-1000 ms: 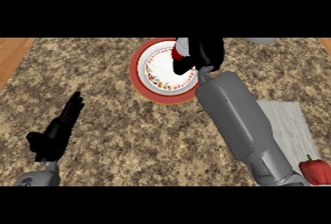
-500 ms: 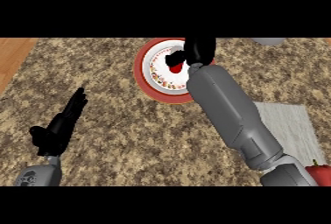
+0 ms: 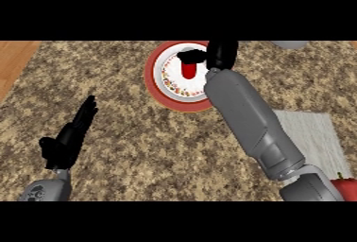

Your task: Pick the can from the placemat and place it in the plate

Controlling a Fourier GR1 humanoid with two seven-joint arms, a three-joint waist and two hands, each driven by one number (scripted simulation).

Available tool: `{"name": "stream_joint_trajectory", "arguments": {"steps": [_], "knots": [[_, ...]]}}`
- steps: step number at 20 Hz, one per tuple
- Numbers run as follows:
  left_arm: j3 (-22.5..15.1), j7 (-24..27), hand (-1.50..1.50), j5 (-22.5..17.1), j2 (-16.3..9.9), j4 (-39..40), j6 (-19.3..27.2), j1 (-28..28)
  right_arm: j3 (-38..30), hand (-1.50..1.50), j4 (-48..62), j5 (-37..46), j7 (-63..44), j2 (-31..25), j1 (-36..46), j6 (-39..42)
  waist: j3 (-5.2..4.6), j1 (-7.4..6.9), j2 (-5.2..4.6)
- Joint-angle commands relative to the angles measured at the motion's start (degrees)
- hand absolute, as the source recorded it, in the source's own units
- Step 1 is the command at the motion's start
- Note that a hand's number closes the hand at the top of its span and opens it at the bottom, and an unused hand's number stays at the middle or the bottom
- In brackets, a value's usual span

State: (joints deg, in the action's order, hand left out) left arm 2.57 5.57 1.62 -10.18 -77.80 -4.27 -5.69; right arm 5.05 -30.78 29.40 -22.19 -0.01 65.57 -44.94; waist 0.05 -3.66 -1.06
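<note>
A red can (image 3: 188,71) sits in the middle of the red-rimmed white plate (image 3: 159,87) at the counter's far centre. My right hand (image 3: 222,53) hovers at the plate's far right rim, its thumb stretched over the can's far end and its fingers off to the can's right, not wrapped round it. Most of the can shows. The right forearm covers the plate's right side. The grey placemat (image 3: 314,137) lies at the right with a red object on its near right part. My left hand (image 3: 66,139) rests open at the lower left, fingers straight.
A red object (image 3: 346,186) peeks in at the lower right edge on the placemat. A grey object (image 3: 289,45) shows at the far right top. Wooden surface (image 3: 17,54) borders the speckled counter at the far left.
The right hand has drawn slightly up and to the right, and more of the can shows on the plate. The left hand has barely moved.
</note>
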Motion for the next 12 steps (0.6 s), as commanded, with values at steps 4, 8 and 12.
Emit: {"name": "stream_joint_trajectory", "arguments": {"steps": [4, 8, 12], "knots": [[0.51, 0.01, 0.0, 0.89, 1.55, 0.76, 2.74, -1.08, -8.39, -1.5, -8.41, -14.55, 15.7, 0.0, -8.13, -2.0, 0.08, 2.22, 0.25], [1.25, 1.24, 0.0, -0.25, 0.99, 0.05, 1.3, 2.57, -11.43, -1.5, -16.7, -20.39, 25.61, -1.57, -18.03, 6.01, 0.05, 3.67, 0.97], [2.81, 0.73, 0.0, -1.57, -1.09, -2.72, -0.52, 5.58, -11.85, -1.5, -21.64, -22.94, 28.66, -5.85, -25.1, 13.91, 0.0, 3.77, 1.25]]}}
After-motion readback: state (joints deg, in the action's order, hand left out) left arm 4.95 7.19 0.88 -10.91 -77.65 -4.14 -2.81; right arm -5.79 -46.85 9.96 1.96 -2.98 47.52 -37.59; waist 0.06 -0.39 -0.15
